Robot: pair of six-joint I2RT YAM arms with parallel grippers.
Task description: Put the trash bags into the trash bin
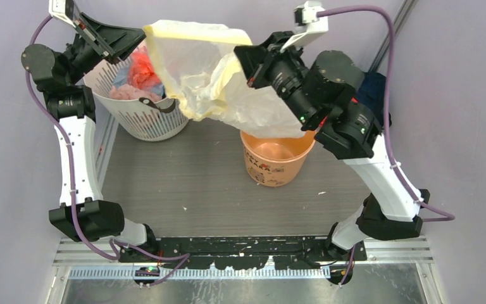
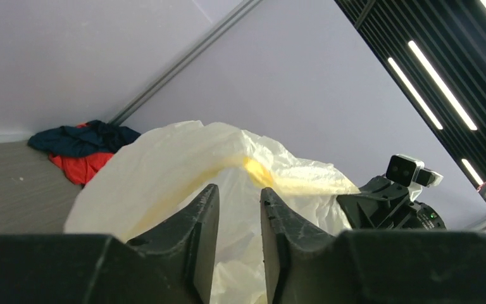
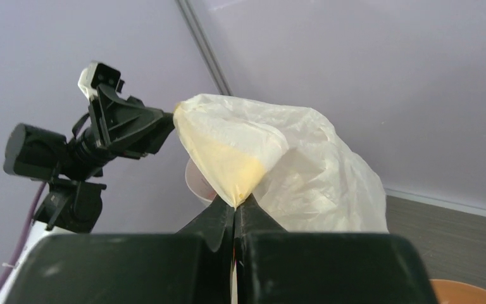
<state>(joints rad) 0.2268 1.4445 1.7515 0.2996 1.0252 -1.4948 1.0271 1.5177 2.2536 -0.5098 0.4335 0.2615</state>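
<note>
Bag (image 1: 202,69): pale-yellow film, aloft, lower end over bin (image 1: 275,166).
Judged light, limp, slippery; take at bunched folds. Right gripper (image 3: 235,206) pinches one fold; left gripper (image 2: 238,189) jaws parted at opposite corner.

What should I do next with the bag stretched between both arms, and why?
Probably open the left gripper wider so its corner of the trash bag drops free. Its jaws stand only slightly parted, the right gripper pinches the other corner, and the bag's lower end hangs over the orange bin.
</note>
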